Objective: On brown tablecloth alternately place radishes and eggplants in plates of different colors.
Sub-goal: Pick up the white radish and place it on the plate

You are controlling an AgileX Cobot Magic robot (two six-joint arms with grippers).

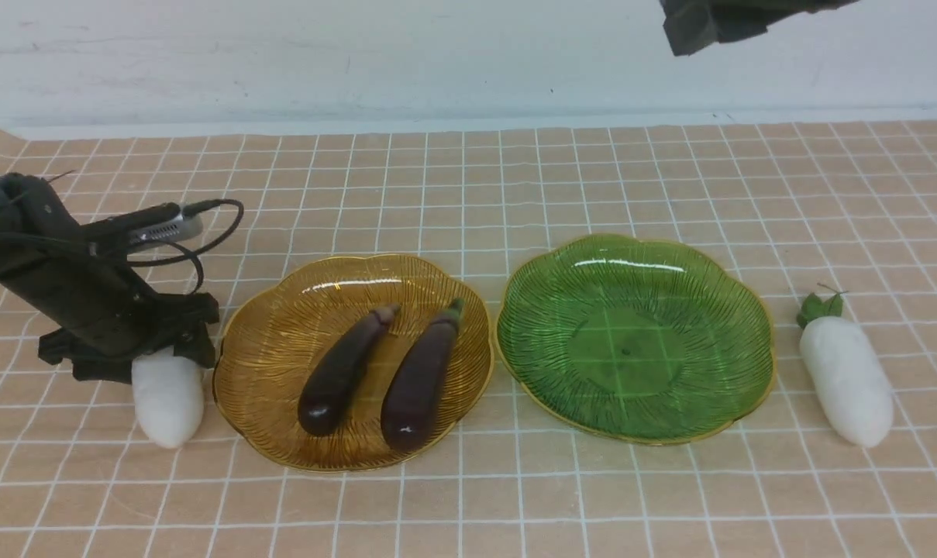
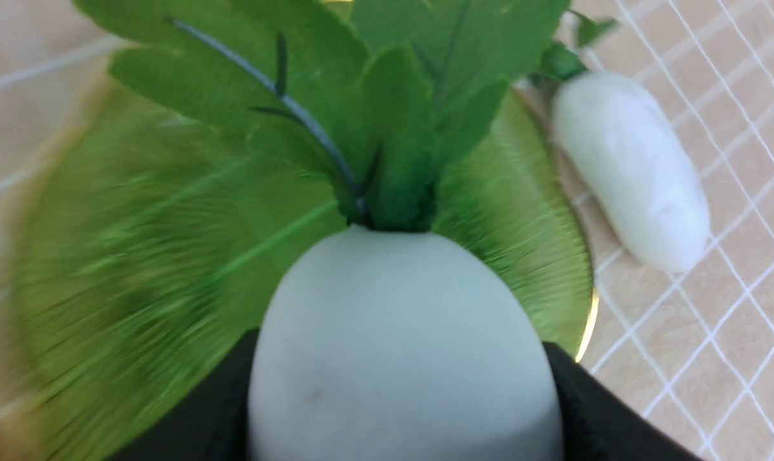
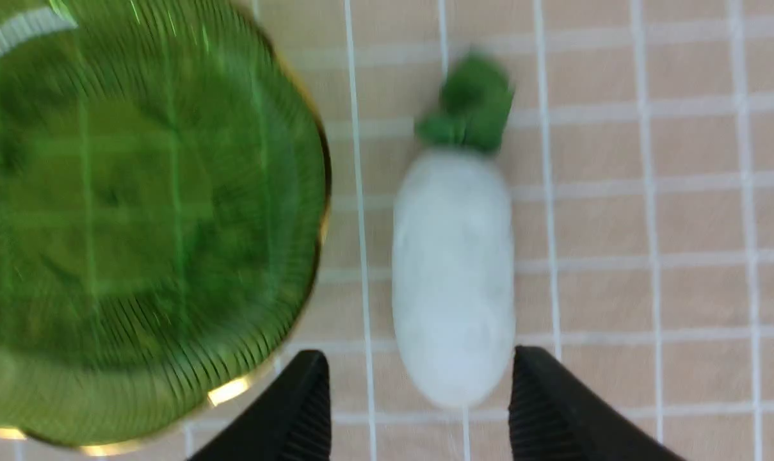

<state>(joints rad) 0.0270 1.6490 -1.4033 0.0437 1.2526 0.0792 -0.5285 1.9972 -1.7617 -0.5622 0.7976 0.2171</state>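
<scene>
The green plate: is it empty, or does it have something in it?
Empty: the green plate shows only its bare ribbed surface in the front view.

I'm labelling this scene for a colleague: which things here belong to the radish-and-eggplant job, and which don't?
Part of the job:
- two radishes
- two eggplants
- amber plate
- green plate
- brown tablecloth

Just lying about:
- nothing; behind the cloth is only the white wall

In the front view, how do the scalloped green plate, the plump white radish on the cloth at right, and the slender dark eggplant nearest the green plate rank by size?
Scalloped green plate, plump white radish. Slender dark eggplant: too close to the radish to rank.
</scene>
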